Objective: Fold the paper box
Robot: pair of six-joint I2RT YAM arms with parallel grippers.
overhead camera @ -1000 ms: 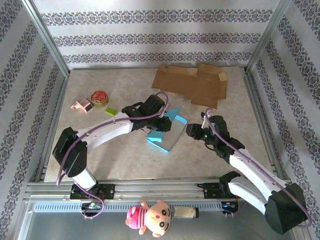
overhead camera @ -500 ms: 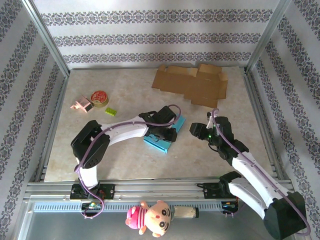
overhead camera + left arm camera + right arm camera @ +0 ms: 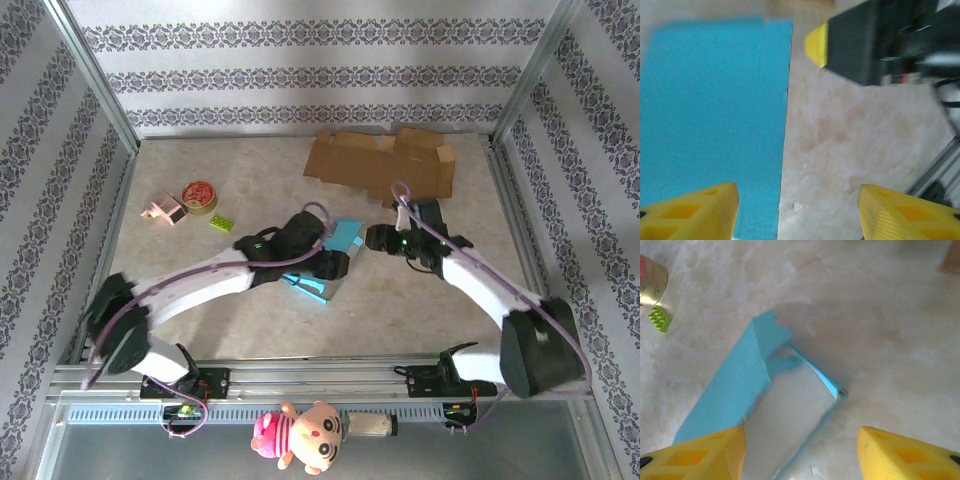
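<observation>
The left jaws stood wide apart with nothing between them, one yellow finger over the blue paper box and the other above bare bench. The right jaws gaped as well, gripping nothing, their ribbed yellow fingers hanging by the edge of the box.

The left wrist camera gave only a flat matte blue panel with a straight edge. The right wrist camera showed it as a half-raised sleeve, pale inside, with a notched flap at one end.

From overhead the box lay mid-bench between the two arms, partly beneath the left one. Behind it lay a flattened brown cardboard sheet. Off to the left sat a red-and-tan tape roll and a small green studded brick.
</observation>
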